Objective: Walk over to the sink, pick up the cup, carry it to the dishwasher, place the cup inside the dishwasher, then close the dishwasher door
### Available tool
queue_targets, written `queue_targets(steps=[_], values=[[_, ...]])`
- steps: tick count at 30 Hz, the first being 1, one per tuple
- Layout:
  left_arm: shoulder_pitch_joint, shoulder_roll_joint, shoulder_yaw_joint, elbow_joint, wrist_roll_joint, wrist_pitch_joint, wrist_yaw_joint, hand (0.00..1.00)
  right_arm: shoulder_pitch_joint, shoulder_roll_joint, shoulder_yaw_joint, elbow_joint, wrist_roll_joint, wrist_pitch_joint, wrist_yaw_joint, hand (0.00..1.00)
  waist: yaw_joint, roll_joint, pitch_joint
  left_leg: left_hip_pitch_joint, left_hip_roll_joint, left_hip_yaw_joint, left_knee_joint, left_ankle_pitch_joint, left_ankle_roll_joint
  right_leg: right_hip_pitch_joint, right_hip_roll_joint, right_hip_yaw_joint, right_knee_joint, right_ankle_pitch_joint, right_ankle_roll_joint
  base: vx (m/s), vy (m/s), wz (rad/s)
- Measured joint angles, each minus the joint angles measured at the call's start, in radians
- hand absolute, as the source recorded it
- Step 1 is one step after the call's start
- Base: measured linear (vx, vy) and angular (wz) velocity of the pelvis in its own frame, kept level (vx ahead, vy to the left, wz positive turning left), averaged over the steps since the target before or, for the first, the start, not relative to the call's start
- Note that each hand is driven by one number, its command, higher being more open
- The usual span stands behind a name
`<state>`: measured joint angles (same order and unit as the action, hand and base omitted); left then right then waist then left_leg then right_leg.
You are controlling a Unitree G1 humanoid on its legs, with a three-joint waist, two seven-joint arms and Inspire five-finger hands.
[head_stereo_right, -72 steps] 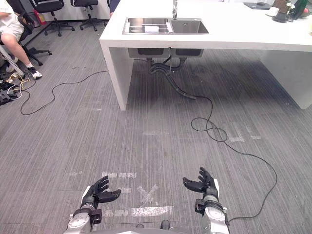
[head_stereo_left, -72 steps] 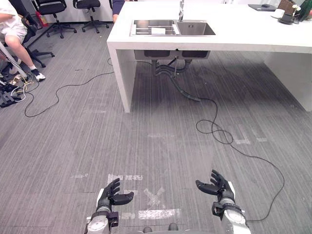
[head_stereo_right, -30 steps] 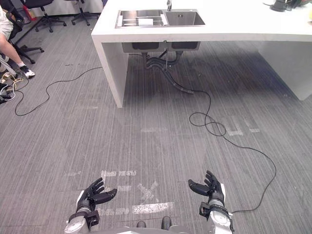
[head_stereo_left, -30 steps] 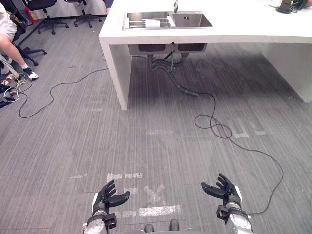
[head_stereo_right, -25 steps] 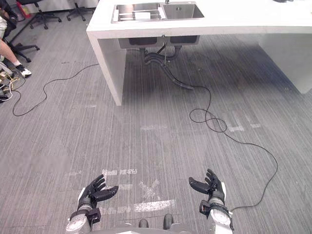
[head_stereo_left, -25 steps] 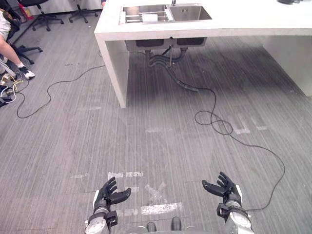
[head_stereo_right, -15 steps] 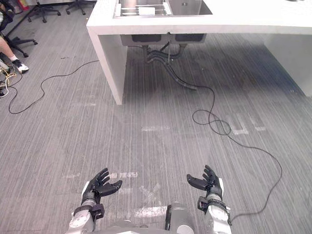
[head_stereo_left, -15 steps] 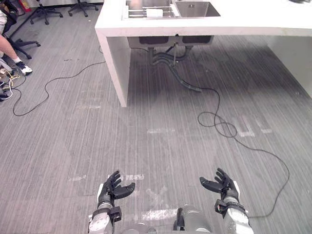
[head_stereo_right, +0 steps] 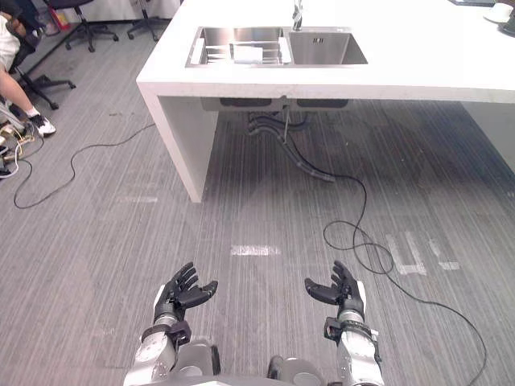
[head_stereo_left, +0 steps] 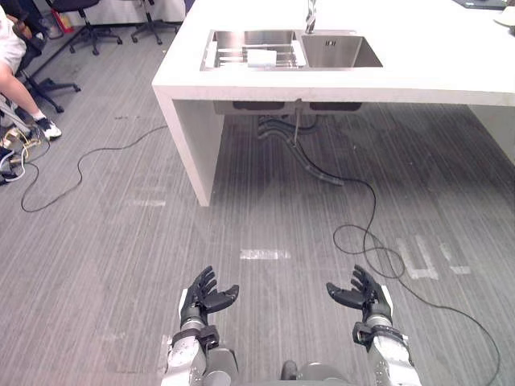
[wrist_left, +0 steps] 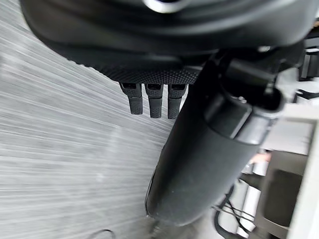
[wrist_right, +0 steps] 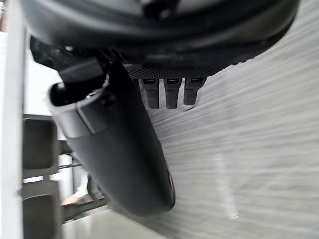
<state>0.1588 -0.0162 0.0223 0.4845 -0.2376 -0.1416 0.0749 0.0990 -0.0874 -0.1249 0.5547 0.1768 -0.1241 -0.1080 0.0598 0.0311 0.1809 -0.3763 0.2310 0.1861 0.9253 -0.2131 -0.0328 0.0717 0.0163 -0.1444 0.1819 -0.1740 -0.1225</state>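
I see my left hand (head_stereo_left: pixel 205 296) and right hand (head_stereo_left: pixel 362 296) near, fingers spread, both empty; the cup (head_stereo_left: pixel 261 57) lies far, in the left basin of the sink (head_stereo_left: pixel 342 52)

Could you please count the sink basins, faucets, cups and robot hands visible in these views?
Sink basins: 2, left basin and right basin
Faucet: 1
Cup: 1
Hands: 2, left hand and right hand, both open
Total: 6
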Motion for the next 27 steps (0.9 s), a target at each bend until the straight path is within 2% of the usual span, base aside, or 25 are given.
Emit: queue_targets(steps=[2, 3, 4, 5, 6, 7, 8, 9, 10, 11, 12, 13, 14, 15, 16, 18, 19, 21, 22, 23, 25, 26, 27], values=[[0.006, -0.001, -0.002, 0.000, 0.000, 0.000, -0.001, 0.90, -0.001, -0.001, -0.007, 0.021, 0.000, 0.001, 0.000, 0.90, 0.006, -0.004, 0.003, -0.006, -0.044, 0.009, -0.218, 0.004, 0.000, 0.028, -0.028, 0.007, -0.010, -0.019, 0.025, 0.40, 0.226, -0.05], [0.014, -0.003, -0.002, 0.002, 0.000, 0.001, -0.005, 0.90, -0.006, -0.001, -0.020, 0.046, 0.000, 0.002, -0.001, 0.90, 0.009, 0.002, 0.001, 0.006, -0.085, 0.000, -0.422, 0.058, -0.009, 0.040, -0.041, 0.011, -0.010, -0.040, 0.055, 0.37, 0.236, 0.01], [0.020, -0.003, -0.002, 0.003, 0.000, 0.001, -0.006, 0.90, -0.010, -0.005, -0.026, 0.064, 0.000, 0.002, -0.002, 0.90, 0.012, 0.013, -0.006, 0.017, -0.097, -0.017, -0.530, 0.106, -0.015, 0.044, -0.040, 0.016, -0.008, -0.053, 0.073, 0.38, 0.272, -0.17], [0.015, 0.005, 0.000, 0.021, 0.000, 0.001, -0.006, 0.90, -0.033, -0.001, -0.025, 0.120, 0.002, 0.004, -0.005, 0.90, 0.024, 0.006, -0.003, 0.042, -0.120, -0.019, -0.578, 0.203, 0.048, 0.054, -0.053, 0.039, -0.004, -0.078, 0.110, 0.38, 0.257, -0.13], [0.001, 0.033, 0.004, 0.039, 0.000, 0.002, -0.001, 0.90, -0.043, 0.012, -0.021, 0.151, 0.009, 0.011, -0.001, 0.90, 0.029, -0.035, -0.003, 0.039, -0.165, -0.005, -0.568, 0.162, 0.062, 0.053, -0.098, 0.072, -0.001, -0.093, 0.127, 0.38, 0.248, -0.08], [-0.001, 0.036, 0.003, 0.043, 0.000, 0.002, -0.001, 0.90, -0.042, 0.013, -0.022, 0.151, 0.009, 0.011, -0.001, 0.90, 0.029, -0.037, -0.002, 0.035, -0.171, -0.003, -0.560, 0.153, 0.067, 0.053, -0.104, 0.081, 0.005, -0.097, 0.134, 0.39, 0.225, 0.10], [-0.002, 0.037, 0.002, 0.052, 0.000, 0.008, 0.002, 0.90, -0.041, 0.013, -0.023, 0.157, 0.009, 0.012, -0.001, 0.90, 0.029, -0.041, -0.002, 0.040, -0.187, 0.008, -0.524, 0.107, 0.080, 0.045, -0.128, 0.116, 0.054, -0.111, 0.157, 0.38, 0.244, -0.14], [0.016, 0.037, -0.001, 0.051, 0.000, 0.011, 0.008, 0.90, -0.038, 0.014, -0.021, 0.160, 0.008, 0.014, 0.003, 0.90, 0.035, -0.042, -0.002, 0.081, -0.202, 0.032, -0.518, 0.067, 0.087, 0.024, -0.151, 0.146, 0.159, -0.120, 0.173, 0.38, 0.243, -0.27], [0.026, 0.039, -0.004, 0.049, 0.001, 0.014, 0.008, 0.90, -0.036, 0.016, -0.017, 0.160, 0.008, 0.014, 0.006, 0.90, 0.036, -0.042, -0.002, 0.110, -0.209, 0.046, -0.526, 0.052, 0.092, 0.001, -0.162, 0.159, 0.241, -0.119, 0.189, 0.37, 0.223, -0.51], [0.044, 0.046, -0.016, 0.033, 0.001, 0.019, 0.009, 0.90, -0.033, 0.021, -0.012, 0.158, 0.006, 0.014, 0.014, 0.90, 0.034, -0.044, -0.002, 0.170, -0.222, 0.069, -0.543, 0.025, 0.098, -0.080, -0.182, 0.187, 0.457, -0.085, 0.269, 0.37, 0.174, -0.38], [0.048, 0.061, -0.040, 0.011, 0.001, 0.020, 0.010, 0.90, -0.019, 0.028, -0.007, 0.148, 0.001, 0.014, 0.019, 0.90, 0.024, -0.044, -0.002, 0.214, -0.229, 0.072, -0.545, -0.002, 0.102, -0.160, -0.189, 0.197, 0.659, -0.063, 0.324, 0.36, 0.142, -0.25], [0.049, 0.066, -0.050, -0.006, 0.001, 0.021, 0.011, 0.90, -0.008, 0.030, -0.002, 0.140, -0.003, 0.014, 0.021, 0.90, 0.018, -0.046, -0.002, 0.235, -0.231, 0.071, -0.545, -0.010, 0.110, -0.195, -0.193, 0.192, 0.736, -0.064, 0.321, 0.43, 0.080, 0.01], [0.051, 0.069, -0.059, -0.048, 0.001, 0.024, 0.011, 0.90, 0.011, 0.038, 0.005, 0.130, -0.004, 0.014, 0.024, 0.90, 0.010, -0.050, 0.001, 0.284, -0.233, 0.067, -0.549, -0.034, 0.110, -0.255, -0.194, 0.166, 0.832, -0.075, 0.300, 0.45, 0.005, 0.07], [0.051, 0.070, -0.070, -0.104, 0.000, 0.025, 0.013, 0.90, 0.030, 0.047, 0.007, 0.116, -0.005, 0.014, 0.025, 0.90, 0.004, -0.055, 0.001, 0.328, -0.233, 0.062, -0.563, -0.052, 0.105, -0.307, -0.193, 0.130, 0.856, -0.094, 0.267, 0.38, -0.012, 0.08], [0.051, 0.069, -0.074, -0.136, 0.000, 0.024, 0.013, 0.90, 0.037, 0.051, 0.007, 0.110, -0.006, 0.015, 0.025, 0.90, -0.001, -0.058, 0.002, 0.348, -0.232, 0.058, -0.571, -0.060, 0.101, -0.332, -0.193, 0.110, 0.847, -0.104, 0.248, 0.39, -0.086, 0.19], [0.046, 0.059, -0.087, -0.263, -0.008, 0.019, 0.014, 0.90, 0.044, 0.051, 0.008, 0.100, -0.006, 0.015, 0.025, 0.90, -0.030, -0.063, 0.000, 0.394, -0.213, 0.028, -0.578, -0.097, 0.073, -0.429, -0.182, 0.041, 0.732, -0.145, 0.179, 0.44, -0.156, 0.32], [0.044, 0.057, -0.090, -0.292, -0.015, 0.018, 0.014, 0.90, 0.044, 0.051, 0.007, 0.099, -0.006, 0.015, 0.025, 0.90, -0.035, -0.061, 0.000, 0.406, -0.204, 0.019, -0.577, -0.107, 0.063, -0.447, -0.176, 0.031, 0.685, -0.146, 0.176, 0.34, -0.154, 0.36], [0.033, 0.049, -0.091, -0.363, -0.018, 0.008, 0.017, 0.90, 0.049, 0.051, 0.008, 0.091, -0.006, 0.015, 0.024, 0.90, -0.047, -0.063, -0.001, 0.438, -0.176, -0.002, -0.572, -0.139, 0.023, -0.480, -0.154, 0.027, 0.514, -0.124, 0.175, 0.43, -0.213, 0.33], [0.028, 0.050, -0.089, -0.398, -0.018, -0.004, 0.030, 0.90, 0.065, 0.045, 0.014, 0.079, -0.006, 0.014, 0.023, 0.90, -0.050, -0.068, -0.006, 0.459, -0.169, -0.017, -0.561, -0.169, -0.006, -0.475, -0.145, 0.031, 0.440, 0.005, 0.170, 0.63, -0.283, 0.20], [0.025, 0.025, -0.088, -0.419, -0.019, -0.005, 0.039, 0.90, 0.071, 0.026, 0.017, 0.081, -0.006, 0.017, 0.021, 0.90, -0.044, -0.035, -0.023, 0.469, -0.126, -0.032, -0.552, -0.173, -0.016, -0.457, -0.111, 0.008, 0.452, -0.013, 0.139, 0.64, -0.272, 0.11], [0.021, 0.010, -0.091, -0.470, -0.019, -0.010, 0.052, 0.90, 0.066, 0.017, 0.016, 0.070, -0.007, 0.017, 0.020, 0.90, -0.045, -0.028, -0.027, 0.482, -0.105, -0.038, -0.547, -0.140, -0.027, -0.441, -0.094, -0.009, 0.460, -0.040, 0.100, 0.46, -0.197, 0.02], [0.010, -0.009, -0.092, -0.514, -0.019, -0.010, 0.054, 0.90, 0.068, 0.010, 0.017, 0.057, -0.010, 0.017, 0.020, 0.90, -0.050, -0.017, -0.024, 0.467, -0.072, -0.050, -0.455, -0.101, -0.050, -0.385, -0.069, -0.030, 0.430, -0.054, 0.079, 0.47, -0.222, 0.10], [0.010, -0.019, -0.094, -0.544, -0.019, -0.011, 0.056, 0.90, 0.070, 0.007, 0.017, 0.056, -0.010, 0.017, 0.020, 0.90, -0.048, -0.013, -0.021, 0.429, -0.050, -0.061, -0.337, -0.058, -0.056, -0.332, -0.052, -0.034, 0.394, -0.056, 0.076, 0.55, -0.257, 0.10]])
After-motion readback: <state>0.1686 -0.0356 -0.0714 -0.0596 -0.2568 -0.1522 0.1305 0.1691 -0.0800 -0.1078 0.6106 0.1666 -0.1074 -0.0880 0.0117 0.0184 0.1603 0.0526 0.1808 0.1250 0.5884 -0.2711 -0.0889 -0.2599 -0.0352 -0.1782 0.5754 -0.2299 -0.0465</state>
